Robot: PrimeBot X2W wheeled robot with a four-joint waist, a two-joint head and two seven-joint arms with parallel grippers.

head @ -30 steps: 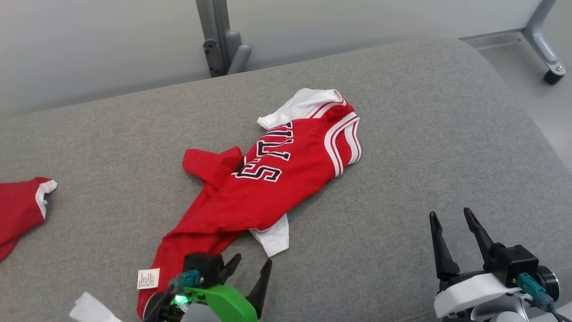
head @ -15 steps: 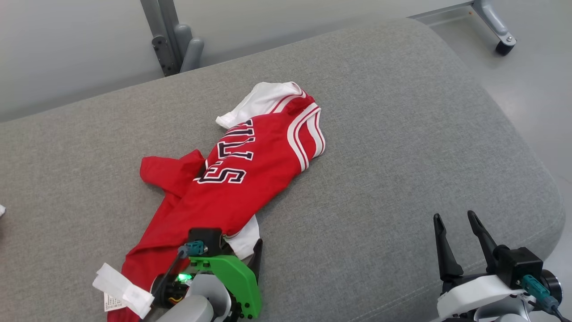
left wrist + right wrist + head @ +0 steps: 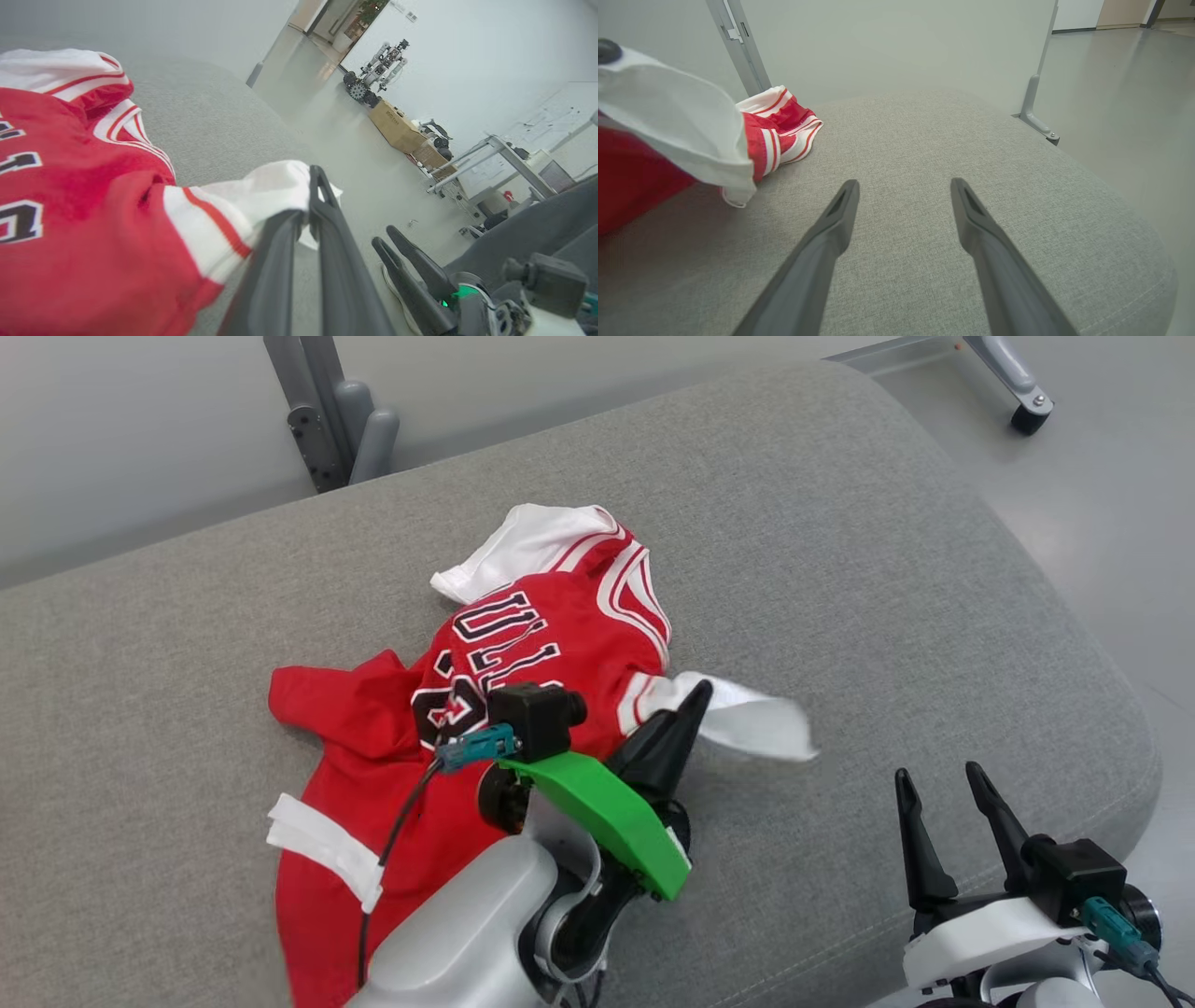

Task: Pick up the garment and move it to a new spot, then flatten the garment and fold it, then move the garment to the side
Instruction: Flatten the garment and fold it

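Left hand [image 3: 698, 693] clamped on white edge of garment [image 3: 546, 649], raised off grey fabric worktop [image 3: 840, 569]. Right hand [image 3: 936, 777] spread apart near worktop edge. Pale floor [image 3: 1102, 504], metal frame [image 3: 317, 420] beyond.

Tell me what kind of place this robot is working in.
Probably a robotics lab: another robot stands in the background beside a cardboard box, and the garment is being handled on a grey padded bench.
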